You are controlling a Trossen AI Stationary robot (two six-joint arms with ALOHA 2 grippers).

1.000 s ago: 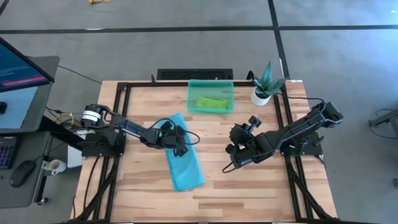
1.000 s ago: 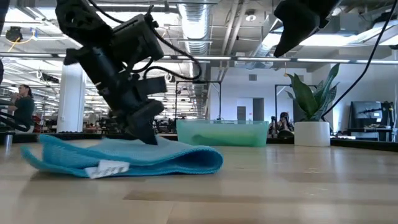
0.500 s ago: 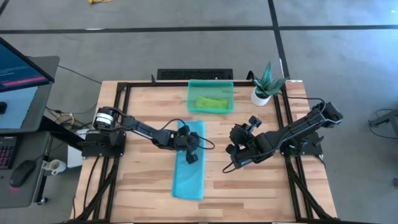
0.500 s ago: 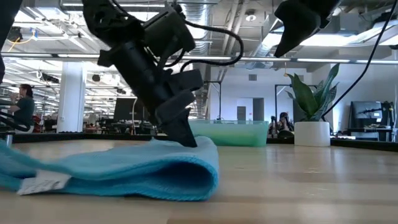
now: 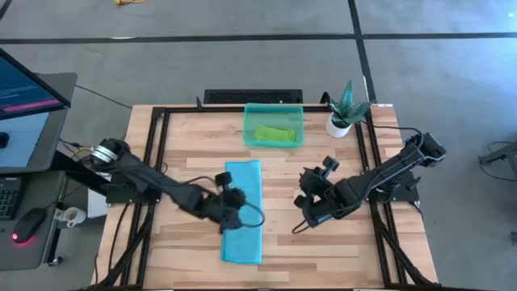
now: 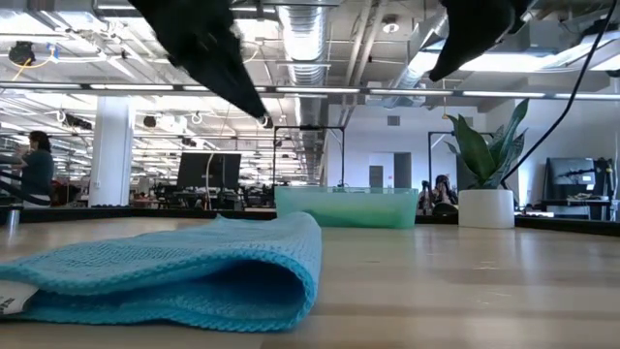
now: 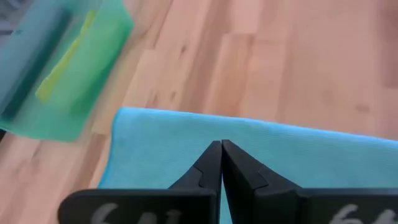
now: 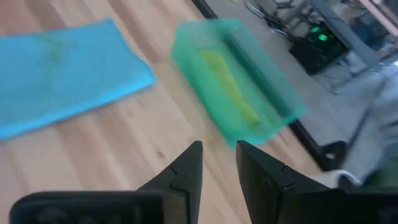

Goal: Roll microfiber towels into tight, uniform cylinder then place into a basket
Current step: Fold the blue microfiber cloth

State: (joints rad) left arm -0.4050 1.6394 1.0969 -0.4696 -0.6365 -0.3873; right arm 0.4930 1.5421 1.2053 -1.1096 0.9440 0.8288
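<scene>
The light turquoise towel [image 5: 243, 212] lies on the table as a long strip folded double, running from the far side to the near side. Its fold [image 6: 308, 267] faces the low camera. My left gripper [image 5: 234, 206] is shut and hangs over the towel's middle, lifted clear of it, as the low view [image 6: 260, 111] and the left wrist view [image 7: 221, 149] show. My right gripper [image 5: 305, 207] is a little open and empty, above the table to the right of the towel. The lime green towel [image 5: 273, 133] lies in the teal basket [image 5: 250, 137].
The basket stands at the table's far middle. A white pot with a green plant [image 5: 342, 111] stands to its right at the far edge. Bare wood shows left and right of the towel. A monitor [image 5: 24, 85] stands off the table's left side.
My left gripper, shut and resting on the turquoise towel, swung its far end toward the table's right, so the slanted strip now lies straight from far to near. Then, still shut, it rose clear and drew back toward the near edge.
</scene>
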